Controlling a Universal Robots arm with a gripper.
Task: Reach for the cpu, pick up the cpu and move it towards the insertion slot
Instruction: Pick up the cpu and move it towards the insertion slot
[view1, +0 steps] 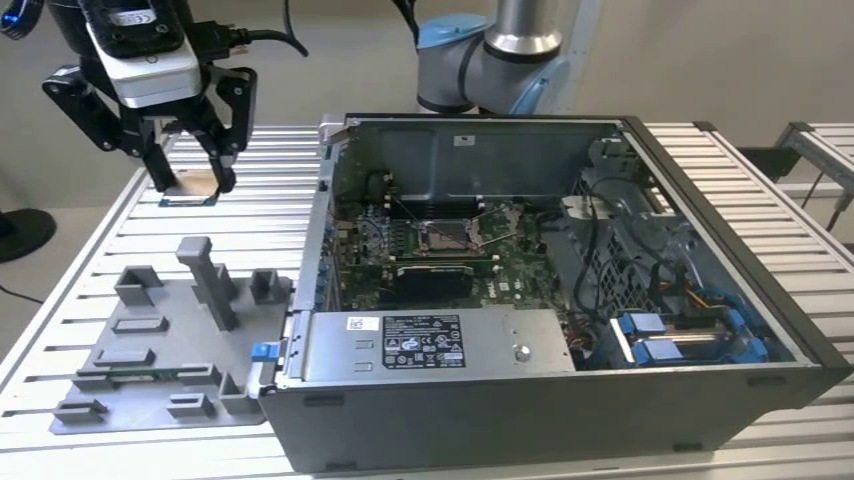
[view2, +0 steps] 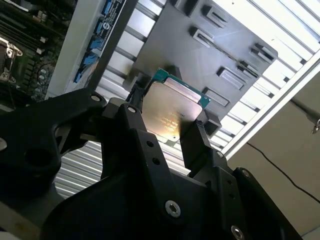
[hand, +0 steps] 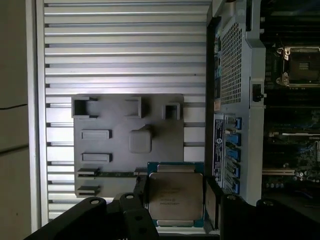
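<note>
Exterior view: gripper (view1: 191, 187) raised above the slatted table (view1: 80, 300), fingers clamped on the cpu (view1: 191, 188), held flat. Relative to the open computer case (view1: 561, 300): cpu outside, beside it on the exterior view's left; insertion slot (view1: 445, 236) inside, mid-motherboard. Grey tray (view1: 160, 350) just beside the case.

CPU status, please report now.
Gripper shut on cpu, lifted above the table. Socket in open case uncovered.

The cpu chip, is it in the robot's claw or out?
In. The gripper fingers clamp the cpu on both edges, lifted above the grey tray.
</note>
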